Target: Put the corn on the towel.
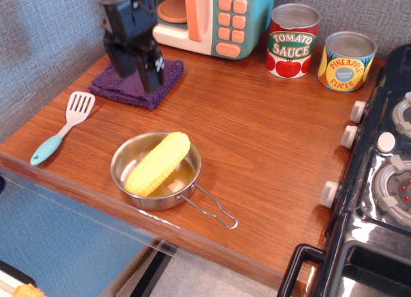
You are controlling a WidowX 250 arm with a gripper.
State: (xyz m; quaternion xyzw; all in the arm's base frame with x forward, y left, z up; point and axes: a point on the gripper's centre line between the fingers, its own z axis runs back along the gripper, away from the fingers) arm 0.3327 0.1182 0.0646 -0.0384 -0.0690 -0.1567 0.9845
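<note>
The yellow corn (158,162) lies at a slant in a small steel pan (119,163) near the table's front edge. The dark purple towel (108,85) lies at the back left, partly hidden behind my gripper. My black gripper (137,78) hangs low over the towel, fingers pointing down. It looks open and holds nothing. It is well behind and to the left of the corn.
A white spatula with a blue handle (62,128) lies left of the pan. A toy microwave (218,17), a tomato sauce can (292,41) and a pineapple can (345,61) stand along the back. A toy stove (385,175) fills the right side.
</note>
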